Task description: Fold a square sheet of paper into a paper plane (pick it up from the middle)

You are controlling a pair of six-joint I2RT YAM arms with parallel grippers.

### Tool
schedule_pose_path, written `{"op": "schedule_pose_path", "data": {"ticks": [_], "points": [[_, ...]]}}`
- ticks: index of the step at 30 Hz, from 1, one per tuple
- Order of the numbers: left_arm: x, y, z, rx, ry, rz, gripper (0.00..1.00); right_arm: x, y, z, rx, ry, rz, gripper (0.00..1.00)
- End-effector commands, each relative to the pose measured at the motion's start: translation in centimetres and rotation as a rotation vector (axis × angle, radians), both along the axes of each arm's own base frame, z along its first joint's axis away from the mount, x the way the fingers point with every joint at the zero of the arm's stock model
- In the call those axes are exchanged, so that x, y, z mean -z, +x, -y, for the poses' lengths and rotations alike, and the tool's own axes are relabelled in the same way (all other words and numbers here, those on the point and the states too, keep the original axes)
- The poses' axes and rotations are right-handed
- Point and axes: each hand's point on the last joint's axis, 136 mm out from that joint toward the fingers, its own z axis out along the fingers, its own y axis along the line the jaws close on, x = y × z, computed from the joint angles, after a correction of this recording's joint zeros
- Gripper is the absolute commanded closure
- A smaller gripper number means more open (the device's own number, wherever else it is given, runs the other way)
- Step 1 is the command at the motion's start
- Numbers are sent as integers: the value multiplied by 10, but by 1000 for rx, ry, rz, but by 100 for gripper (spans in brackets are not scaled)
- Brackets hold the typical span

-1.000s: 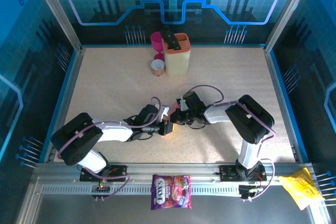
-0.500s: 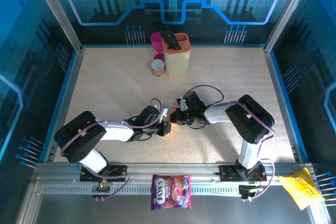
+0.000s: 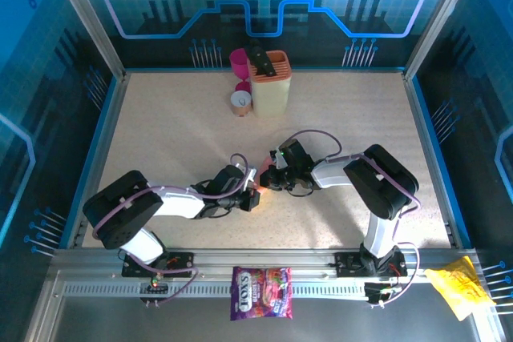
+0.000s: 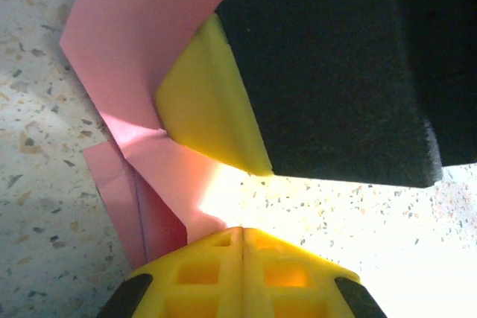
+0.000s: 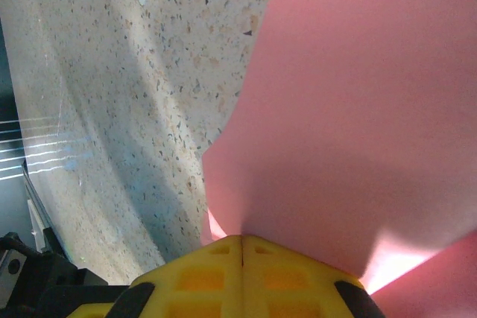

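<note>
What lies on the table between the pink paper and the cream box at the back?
Nothing. In the top view, the speckled table is bare between the pink paper near the middle and the cream box at the back.

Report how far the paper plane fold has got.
Done: the pink sheet already carries folds, with layered flaps and a pointed corner. In hand: the right hand is shut on it, the left hand shut beside its folded edge. Left: it is not yet a narrow dart, so wing folds likely remain.
</note>
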Motion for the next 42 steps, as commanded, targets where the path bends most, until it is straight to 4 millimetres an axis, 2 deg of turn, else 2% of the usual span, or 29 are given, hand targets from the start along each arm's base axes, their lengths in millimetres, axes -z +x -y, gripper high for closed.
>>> {"op": "schedule_pose_path", "data": {"ticks": [1, 8, 13, 16, 23, 27, 34, 42], "points": [[43, -47, -32, 29, 160, -142, 100, 75, -40, 52, 54, -282, -191, 100], [61, -78, -59, -65, 199, -206, 100, 76, -41, 53, 59, -286, -196, 100], [57, -83, -66, -103, 174, -214, 100, 78, -42, 54, 61, -288, -198, 100], [38, -73, -57, -99, 142, -170, 100, 79, -43, 54, 62, -288, -202, 100], [-32, -33, -19, -54, -19, -23, 100, 82, -45, 56, 61, -292, -209, 100], [-51, -16, 1, -10, -73, 12, 100, 84, -46, 56, 62, -290, -213, 100], [-43, -7, 23, 56, -92, -5, 100, 84, -47, 56, 67, -286, -217, 100], [-27, 0, 22, 50, -60, 1, 100, 83, -46, 54, 62, -281, -213, 100]]}}
